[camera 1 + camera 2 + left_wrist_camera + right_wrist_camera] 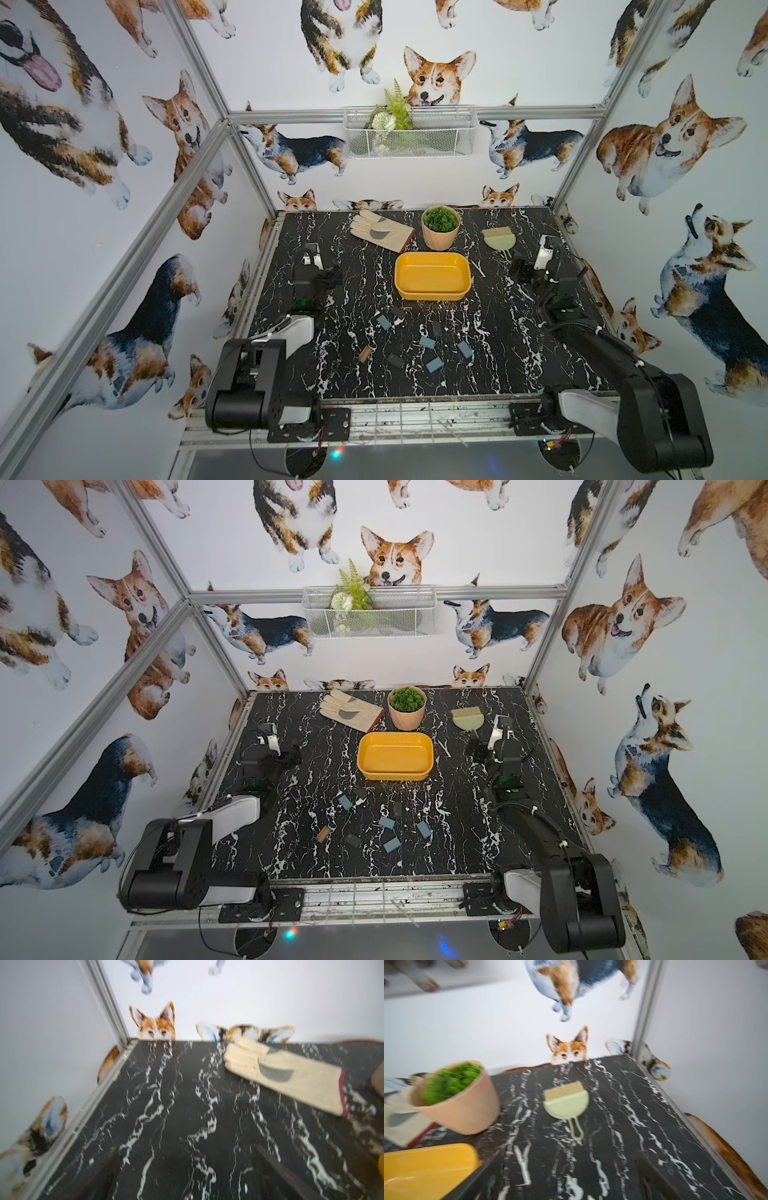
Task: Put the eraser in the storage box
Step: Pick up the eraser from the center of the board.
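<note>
Left pincer (pixel 191 1178) and right pincer (pixel 566 1180) gape wide, empty. Eraser (pixel 383 322) near storage box (pixel 432 294): likely light, firm, grippy; you'd pinch across its narrow sides.

A cream glove (pixel 381 230), potted plant (pixel 441 227) and small green brush (pixel 496 238) lie along the table's far edge.

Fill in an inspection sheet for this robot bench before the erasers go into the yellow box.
Surface: black marbled tabletop, no spills seen.
Job's things: storage box empty, mid-table; erasers scattered loose on its near side.
Clutter: glove, plant pot, brush along the far edge.
Grippers: left gripper and right gripper open, fingers empty, flanking the storage box.
Cables: black leads along both arms, clear of the erasers.
Surroundings: corgi-print walls, metal frame, wire basket hung on it.
</note>
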`<act>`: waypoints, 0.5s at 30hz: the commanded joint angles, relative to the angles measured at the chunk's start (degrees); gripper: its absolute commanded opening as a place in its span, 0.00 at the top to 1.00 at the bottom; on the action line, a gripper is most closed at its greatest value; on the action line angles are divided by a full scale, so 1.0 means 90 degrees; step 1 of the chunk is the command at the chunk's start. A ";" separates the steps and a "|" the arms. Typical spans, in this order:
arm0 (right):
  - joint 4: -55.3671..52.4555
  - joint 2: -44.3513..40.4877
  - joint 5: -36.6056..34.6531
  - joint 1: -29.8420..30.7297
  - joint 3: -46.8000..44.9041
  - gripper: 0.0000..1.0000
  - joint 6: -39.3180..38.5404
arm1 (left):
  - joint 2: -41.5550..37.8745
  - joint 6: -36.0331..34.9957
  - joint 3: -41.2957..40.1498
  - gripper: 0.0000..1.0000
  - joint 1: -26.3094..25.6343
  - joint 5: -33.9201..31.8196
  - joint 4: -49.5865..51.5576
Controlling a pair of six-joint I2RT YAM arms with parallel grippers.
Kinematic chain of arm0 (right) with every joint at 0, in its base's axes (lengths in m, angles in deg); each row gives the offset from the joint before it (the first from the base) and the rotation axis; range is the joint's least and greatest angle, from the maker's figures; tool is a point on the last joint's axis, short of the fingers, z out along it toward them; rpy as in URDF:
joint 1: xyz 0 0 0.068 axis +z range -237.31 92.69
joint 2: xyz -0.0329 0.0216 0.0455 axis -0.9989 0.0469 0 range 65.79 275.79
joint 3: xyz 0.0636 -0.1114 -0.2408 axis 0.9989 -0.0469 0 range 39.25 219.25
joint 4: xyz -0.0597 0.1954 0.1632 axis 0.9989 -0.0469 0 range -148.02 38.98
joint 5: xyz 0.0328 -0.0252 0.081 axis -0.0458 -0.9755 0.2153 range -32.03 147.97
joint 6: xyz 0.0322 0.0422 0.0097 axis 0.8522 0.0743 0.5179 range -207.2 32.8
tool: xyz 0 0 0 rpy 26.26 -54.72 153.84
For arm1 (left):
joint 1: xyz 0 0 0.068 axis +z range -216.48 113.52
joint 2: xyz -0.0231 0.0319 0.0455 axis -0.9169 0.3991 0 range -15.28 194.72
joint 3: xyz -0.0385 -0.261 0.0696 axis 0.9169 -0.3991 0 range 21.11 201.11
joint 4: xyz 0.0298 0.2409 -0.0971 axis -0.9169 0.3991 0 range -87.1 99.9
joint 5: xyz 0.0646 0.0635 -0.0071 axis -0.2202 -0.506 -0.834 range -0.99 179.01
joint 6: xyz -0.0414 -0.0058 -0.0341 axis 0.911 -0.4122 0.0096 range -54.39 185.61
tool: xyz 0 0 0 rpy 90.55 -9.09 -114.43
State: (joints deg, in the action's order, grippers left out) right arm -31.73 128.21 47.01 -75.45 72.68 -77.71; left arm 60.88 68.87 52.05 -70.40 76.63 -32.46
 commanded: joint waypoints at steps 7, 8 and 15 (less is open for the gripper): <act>-0.3400 -0.0885 0.0684 0.1224 0.1222 0.01 0.1799 | -0.1093 0.2165 0.2648 0.00 0.0670 0.0991 0.4537; -0.3198 -0.0970 0.1179 0.1007 0.1000 0.01 0.1784 | -0.1080 0.2234 0.2792 0.00 0.0674 0.1094 0.4678; -0.6059 -0.0690 0.0864 0.2483 0.1558 0.00 0.1422 | -0.0846 0.2435 0.3510 0.00 0.0418 0.1348 0.6256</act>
State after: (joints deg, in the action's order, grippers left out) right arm -69.24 120.99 58.09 -60.64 84.35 -65.75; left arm 52.64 89.05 82.30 -65.14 86.16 12.22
